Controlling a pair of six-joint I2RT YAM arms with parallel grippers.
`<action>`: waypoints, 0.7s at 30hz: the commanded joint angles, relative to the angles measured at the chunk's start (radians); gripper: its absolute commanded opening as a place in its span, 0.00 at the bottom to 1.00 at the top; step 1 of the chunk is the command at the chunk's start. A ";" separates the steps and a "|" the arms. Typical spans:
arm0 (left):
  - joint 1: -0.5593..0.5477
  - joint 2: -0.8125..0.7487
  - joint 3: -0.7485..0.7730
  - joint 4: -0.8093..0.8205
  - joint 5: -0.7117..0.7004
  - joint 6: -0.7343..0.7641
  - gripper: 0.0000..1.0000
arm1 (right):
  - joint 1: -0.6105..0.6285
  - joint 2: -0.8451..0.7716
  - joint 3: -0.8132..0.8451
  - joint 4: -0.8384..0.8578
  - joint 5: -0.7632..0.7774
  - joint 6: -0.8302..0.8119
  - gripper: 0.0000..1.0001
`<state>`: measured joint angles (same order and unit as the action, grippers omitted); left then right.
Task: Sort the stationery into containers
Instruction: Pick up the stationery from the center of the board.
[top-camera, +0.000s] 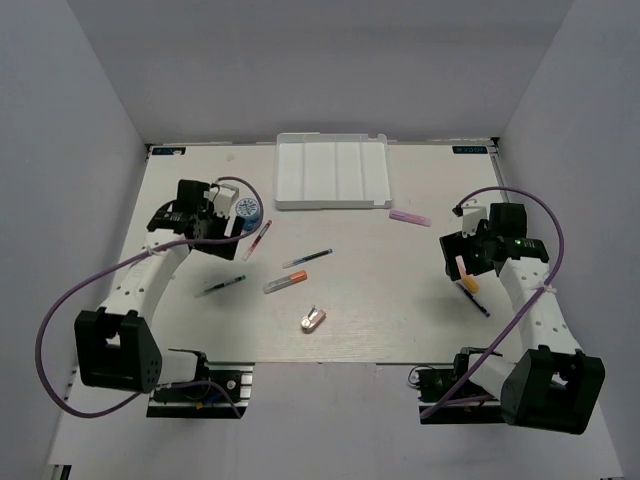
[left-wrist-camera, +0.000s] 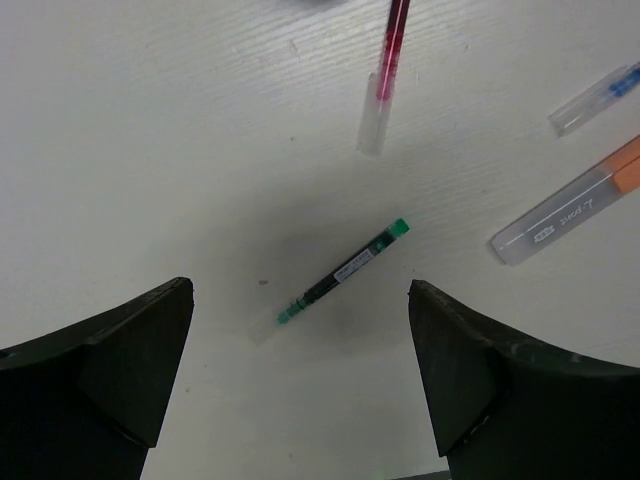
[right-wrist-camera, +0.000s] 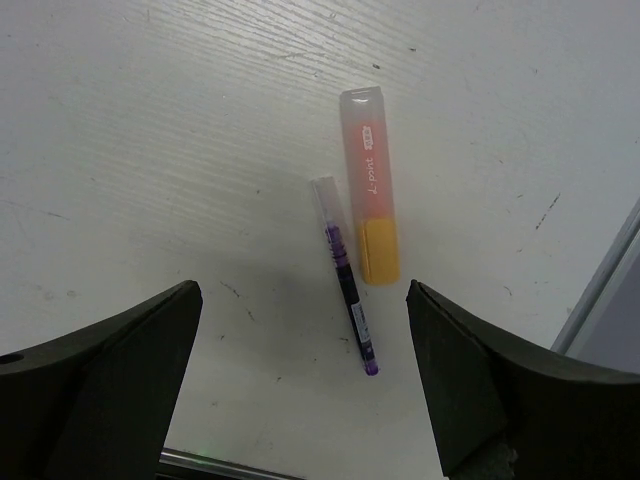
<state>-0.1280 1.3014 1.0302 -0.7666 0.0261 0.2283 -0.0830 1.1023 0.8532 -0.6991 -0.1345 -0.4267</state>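
Observation:
The white divided tray (top-camera: 332, 170) sits at the back centre. My left gripper (top-camera: 212, 236) (left-wrist-camera: 300, 295) is open and empty, held above a dark pen with green ends (left-wrist-camera: 340, 272) (top-camera: 222, 286). A red pen (left-wrist-camera: 385, 70) (top-camera: 262, 238), a blue-tipped pen (left-wrist-camera: 596, 95) (top-camera: 308, 259) and an orange marker (left-wrist-camera: 570, 212) (top-camera: 285, 282) lie beyond it. My right gripper (top-camera: 458, 252) (right-wrist-camera: 303, 292) is open and empty above an orange marker (right-wrist-camera: 370, 210) (top-camera: 466, 280) and a purple pen (right-wrist-camera: 348, 290) (top-camera: 478, 303).
A blue roll (top-camera: 248, 211) lies beside the left wrist. A lilac marker (top-camera: 410, 217) lies right of the tray. A pinkish object (top-camera: 312, 319) lies near the front centre. The table edge (right-wrist-camera: 600, 290) runs close by the right-hand items.

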 joint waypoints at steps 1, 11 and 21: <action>0.004 0.082 0.115 0.009 0.063 0.022 0.98 | 0.002 0.005 -0.008 0.007 -0.022 0.005 0.89; 0.004 0.237 0.131 0.292 0.156 -0.030 0.96 | 0.000 0.030 -0.011 0.013 -0.027 0.017 0.89; -0.005 0.243 -0.035 0.611 0.199 -0.040 0.96 | 0.000 0.076 0.006 0.015 -0.042 0.023 0.89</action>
<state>-0.1276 1.5711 1.0153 -0.2958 0.1978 0.2001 -0.0830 1.1633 0.8528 -0.6983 -0.1532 -0.4183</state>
